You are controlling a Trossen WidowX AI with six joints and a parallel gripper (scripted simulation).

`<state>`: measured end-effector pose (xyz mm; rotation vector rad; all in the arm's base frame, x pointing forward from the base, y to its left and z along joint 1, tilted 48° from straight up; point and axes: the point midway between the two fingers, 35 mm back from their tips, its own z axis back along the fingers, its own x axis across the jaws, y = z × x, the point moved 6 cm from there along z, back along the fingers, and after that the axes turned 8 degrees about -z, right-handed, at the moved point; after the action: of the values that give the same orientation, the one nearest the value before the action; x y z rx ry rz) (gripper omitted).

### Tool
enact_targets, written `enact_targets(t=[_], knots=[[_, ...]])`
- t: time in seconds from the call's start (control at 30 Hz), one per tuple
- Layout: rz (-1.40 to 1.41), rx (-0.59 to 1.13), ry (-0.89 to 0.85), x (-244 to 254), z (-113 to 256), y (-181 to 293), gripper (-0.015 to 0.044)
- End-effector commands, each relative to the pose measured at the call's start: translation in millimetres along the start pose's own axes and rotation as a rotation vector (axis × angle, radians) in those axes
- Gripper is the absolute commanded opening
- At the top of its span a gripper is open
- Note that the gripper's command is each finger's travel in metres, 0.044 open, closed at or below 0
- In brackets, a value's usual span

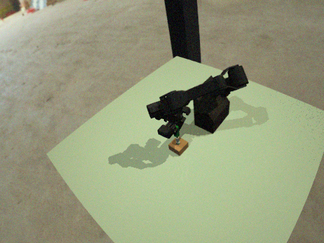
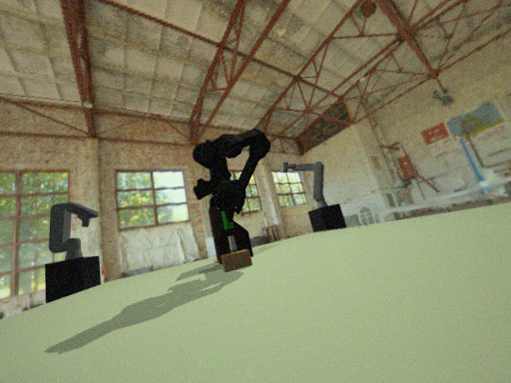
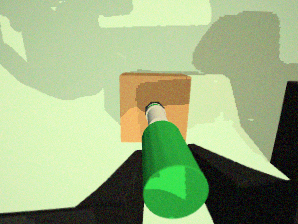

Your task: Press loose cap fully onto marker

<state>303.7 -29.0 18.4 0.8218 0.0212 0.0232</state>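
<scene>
The wooden holder block (image 1: 178, 148) (image 2: 237, 260) (image 3: 131, 125) sits on the table. The marker (image 1: 178, 140) (image 2: 232, 243) (image 3: 157, 115) stands upright in it, its white body showing above the block. My gripper (image 1: 176, 128) (image 2: 226, 211) (image 3: 164, 153) is shut on the green cap (image 1: 177, 133) (image 2: 228, 222) (image 3: 170, 145), directly above the holder block. The cap's lower end meets or overlaps the marker's top in all three views. The marker's tip is hidden, and how deep it sits in the cap cannot be told.
The pale green table (image 1: 205, 190) (image 2: 349, 309) carries the arm's dark base (image 1: 211, 114) behind the block. The arm's shadow falls across the table beside the block. Two grey arms on black pedestals (image 2: 73, 276) (image 2: 327, 217) stand in the background.
</scene>
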Motion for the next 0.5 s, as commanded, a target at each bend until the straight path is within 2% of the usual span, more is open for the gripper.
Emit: enact_targets(t=[0.0, 0.47], knots=[[-0.005, 0.001, 0.001, 0, -4, 0, 0.0000], [-0.006, 0.000, 0.000, 1, -27, -1, 0.0000]])
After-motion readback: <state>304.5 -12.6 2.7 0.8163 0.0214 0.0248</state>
